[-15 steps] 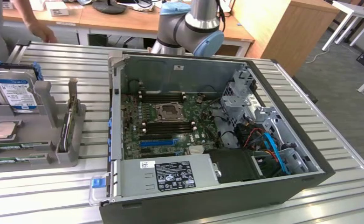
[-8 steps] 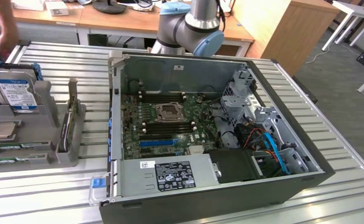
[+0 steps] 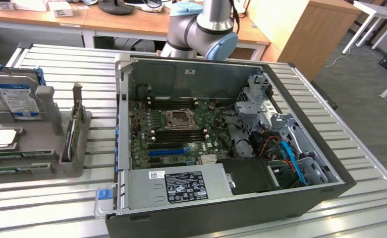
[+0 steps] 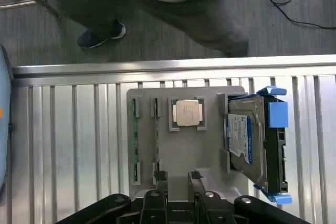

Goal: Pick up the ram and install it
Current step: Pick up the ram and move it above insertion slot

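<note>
Two ram sticks stand on edge in the grooves of a grey holder [image 4: 210, 156]: one [image 4: 135, 140] in the outer groove, the other [image 4: 156, 135] in the groove beside it. They are thin green strips. In the exterior view they lie at the holder's near end [image 3: 1, 154]. My gripper [image 4: 177, 176] hangs above the holder, open, with nothing between its black fingers. One fingertip [image 4: 160, 176] is over the end of the inner ram stick. The open computer case [image 3: 325, 183] shows the motherboard [image 3: 210, 124] with dark memory slots [image 3: 177, 105] beside the CPU socket [image 3: 178, 119].
The holder also carries a CPU chip [image 4: 188, 113], a hard drive [image 4: 244, 140] in a blue caddy, and an upright card [image 3: 71, 131]. A person's legs and shoe [image 4: 100, 35] stand by the slatted metal table [image 4: 68, 145]. My arm's base [image 3: 203, 29] rises behind the case.
</note>
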Robot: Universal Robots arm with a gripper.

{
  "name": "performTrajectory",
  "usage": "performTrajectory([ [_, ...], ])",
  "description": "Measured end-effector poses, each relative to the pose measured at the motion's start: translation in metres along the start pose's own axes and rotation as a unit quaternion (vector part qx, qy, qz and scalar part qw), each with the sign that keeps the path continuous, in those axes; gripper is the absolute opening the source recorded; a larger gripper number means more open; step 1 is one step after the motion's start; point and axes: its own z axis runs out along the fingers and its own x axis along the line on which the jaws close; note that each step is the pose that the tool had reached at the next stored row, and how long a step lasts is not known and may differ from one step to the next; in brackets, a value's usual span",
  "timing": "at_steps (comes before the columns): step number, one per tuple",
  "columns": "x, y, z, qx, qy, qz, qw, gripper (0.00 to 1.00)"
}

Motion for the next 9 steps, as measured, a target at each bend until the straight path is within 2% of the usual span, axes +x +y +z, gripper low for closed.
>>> performTrajectory([
  [9, 0.0000, 0.0000, 0.0000, 0.0000, 0.0000, 0.000, 1.0000, 0.29],
])
